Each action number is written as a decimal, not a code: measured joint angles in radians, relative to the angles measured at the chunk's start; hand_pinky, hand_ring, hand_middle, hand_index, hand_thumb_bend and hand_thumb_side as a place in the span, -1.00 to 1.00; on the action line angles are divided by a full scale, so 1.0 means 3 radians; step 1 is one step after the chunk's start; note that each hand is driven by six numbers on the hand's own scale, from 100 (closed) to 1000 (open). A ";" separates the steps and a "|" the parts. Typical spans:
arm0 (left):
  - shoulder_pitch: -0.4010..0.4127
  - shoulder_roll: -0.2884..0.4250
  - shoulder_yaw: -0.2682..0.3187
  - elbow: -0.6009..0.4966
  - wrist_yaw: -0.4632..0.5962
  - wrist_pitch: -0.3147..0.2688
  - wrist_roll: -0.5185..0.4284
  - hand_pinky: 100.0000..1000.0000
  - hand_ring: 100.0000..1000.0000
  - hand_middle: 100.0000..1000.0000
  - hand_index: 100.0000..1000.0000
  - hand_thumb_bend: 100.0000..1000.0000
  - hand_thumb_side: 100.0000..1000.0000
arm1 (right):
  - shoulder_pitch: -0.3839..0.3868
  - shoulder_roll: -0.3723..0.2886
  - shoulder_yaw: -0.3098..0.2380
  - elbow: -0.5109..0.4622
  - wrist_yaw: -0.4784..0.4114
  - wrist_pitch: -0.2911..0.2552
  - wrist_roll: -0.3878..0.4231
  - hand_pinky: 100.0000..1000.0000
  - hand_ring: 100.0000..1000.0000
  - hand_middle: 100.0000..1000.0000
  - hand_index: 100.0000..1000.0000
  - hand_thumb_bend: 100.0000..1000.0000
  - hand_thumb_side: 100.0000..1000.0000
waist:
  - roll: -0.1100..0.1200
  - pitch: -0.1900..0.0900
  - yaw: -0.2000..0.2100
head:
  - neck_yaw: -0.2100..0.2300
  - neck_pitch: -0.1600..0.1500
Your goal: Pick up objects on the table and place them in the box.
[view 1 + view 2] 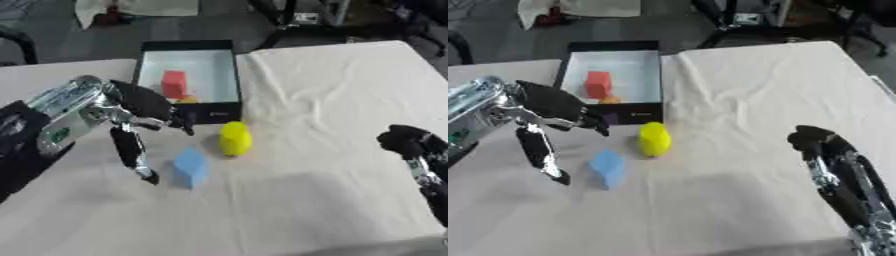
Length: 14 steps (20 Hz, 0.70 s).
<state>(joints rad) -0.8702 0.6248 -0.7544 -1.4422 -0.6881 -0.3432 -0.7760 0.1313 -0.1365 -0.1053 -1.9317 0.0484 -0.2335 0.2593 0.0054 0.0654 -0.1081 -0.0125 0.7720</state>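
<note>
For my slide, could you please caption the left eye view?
Open left hand beside blue block and yellow object; red block in box.

My left hand point(131, 120) hangs open, thumb pointing down and fingers spread; my right hand point(820, 142) rests curled at lower right.

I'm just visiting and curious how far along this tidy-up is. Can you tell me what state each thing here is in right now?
Box: open, no lid on it, standing on the table.
Red block: inside the box, upright.
Orange thing: inside the box, mostly hidden.
Yellow object: on the table, outside the box.
Blue block: on the table, not held.
Left hand: open, empty, beside the blue block.
Right hand: holding nothing.
</note>
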 measured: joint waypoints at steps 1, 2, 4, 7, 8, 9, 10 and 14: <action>0.0002 -0.0020 0.0015 -0.0001 -0.0022 0.0000 0.0000 0.68 0.76 0.86 0.94 0.08 0.01 | 0.0000 0.0000 0.0000 0.0000 0.0000 0.0000 0.0000 0.57 0.49 0.29 0.54 -1.00 0.19 | 0.0000 0.0000 -0.0001 | -0.0002 0.0000; 0.0006 -0.0039 0.0030 -0.0002 -0.0041 0.0000 0.0000 0.68 0.76 0.86 0.94 0.08 0.01 | 0.0000 0.0000 0.0000 0.0000 0.0000 0.0000 0.0000 0.57 0.49 0.29 0.54 -1.00 0.19 | 0.0000 0.0000 -0.0002 | -0.0004 0.0000; 0.0018 -0.0073 0.0049 -0.0006 -0.0083 0.0000 0.0000 0.68 0.76 0.86 0.93 0.07 0.01 | -0.0001 0.0000 0.0000 0.0000 0.0000 0.0000 0.0001 0.57 0.49 0.29 0.54 -1.00 0.19 | 0.0000 0.0000 -0.0005 | -0.0005 0.0000; 0.0037 -0.0125 0.0052 -0.0001 -0.0115 -0.0005 0.0005 0.67 0.75 0.84 0.93 0.06 0.01 | -0.0012 0.0000 0.0001 0.0000 0.0000 0.0000 0.0002 0.57 0.49 0.29 0.54 -1.00 0.20 | 0.0000 0.0000 -0.0012 | -0.0007 0.0000; 0.0050 -0.0141 0.0052 0.0004 -0.0116 -0.0007 0.0007 0.67 0.75 0.84 0.92 0.05 0.01 | -0.0015 0.0000 0.0002 0.0000 0.0000 0.0000 0.0002 0.57 0.49 0.29 0.54 -1.00 0.20 | 0.0000 0.0000 -0.0015 | -0.0008 0.0000; 0.0059 -0.0158 0.0051 0.0020 -0.0116 -0.0009 0.0009 0.67 0.74 0.83 0.92 0.05 0.01 | -0.0018 0.0000 0.0002 0.0000 0.0000 0.0000 0.0002 0.57 0.49 0.29 0.54 -1.00 0.20 | 0.0000 0.0000 -0.0020 | -0.0009 0.0000; 0.0062 -0.0172 0.0050 0.0036 -0.0117 -0.0014 0.0014 0.66 0.74 0.82 0.92 0.04 0.00 | -0.0023 0.0000 0.0002 0.0000 0.0000 0.0000 0.0003 0.57 0.49 0.29 0.54 -1.00 0.20 | 0.0000 0.0000 -0.0024 | -0.0010 0.0000; 0.0101 -0.0216 0.0050 0.0084 -0.0164 -0.0032 0.0032 0.65 0.71 0.82 0.91 0.03 0.00 | -0.0027 0.0000 0.0003 0.0000 -0.0001 0.0001 0.0005 0.57 0.49 0.29 0.54 -1.00 0.20 | 0.0000 0.0000 -0.0029 | -0.0012 0.0000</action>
<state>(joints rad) -0.8399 0.5600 -0.7393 -1.4169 -0.7374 -0.3528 -0.7665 0.1234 -0.1364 -0.1045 -1.9317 0.0480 -0.2332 0.2607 0.0054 0.0654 -0.1169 -0.0160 0.7720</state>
